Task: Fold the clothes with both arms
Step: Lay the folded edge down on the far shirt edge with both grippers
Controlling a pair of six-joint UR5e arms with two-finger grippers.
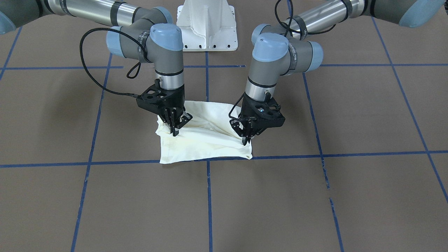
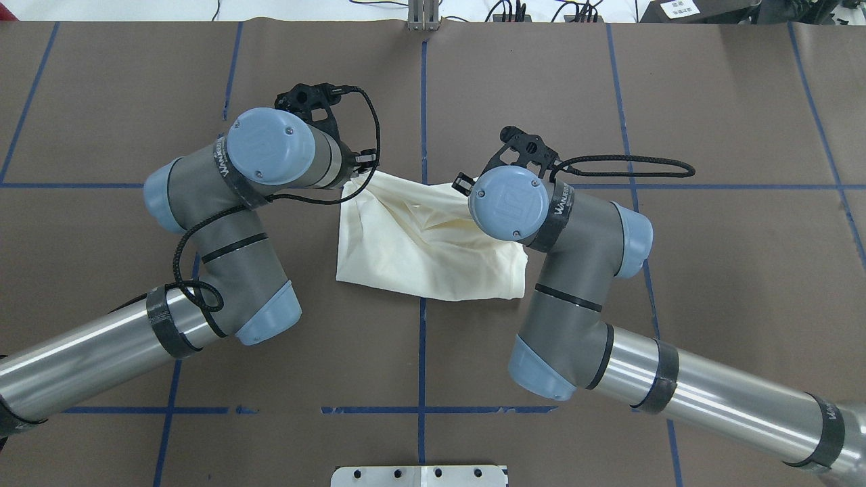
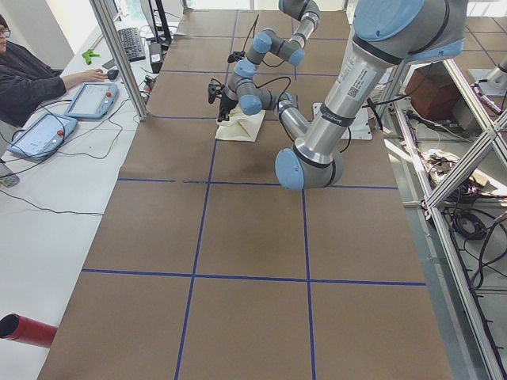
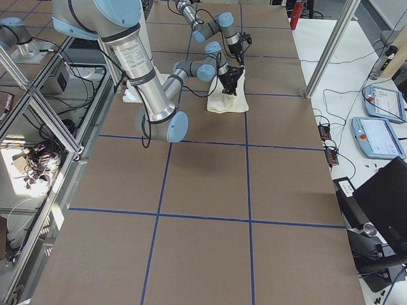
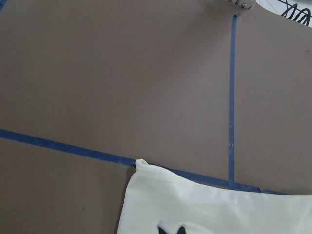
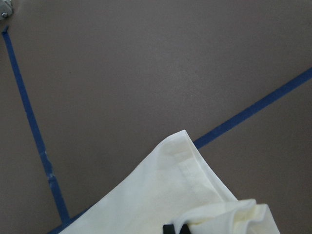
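The cream T-shirt (image 1: 206, 141) lies as a small, creased, roughly square bundle at the middle of the table (image 1: 350, 115), over a crossing of the blue tape lines (image 1: 105, 163) and in front of the white pedestal base (image 1: 207, 24); the side facing up looks plain. The right gripper (image 1: 175, 130) stands at one side of the bundle and the left gripper (image 1: 247, 139) at the other, both pointing down; in the front-facing view each pair of fingers comes to a point on the cloth, so we read both as pinching the shirt's upper layer, with taut creases running between them. We judge that we are partway through a late fold, since the garment is down to a compact size. The next move calls for both arms to travel together, at equal height and pace, so that the pinched layer lands square on the layer below; an uneven pull would skew the edge.
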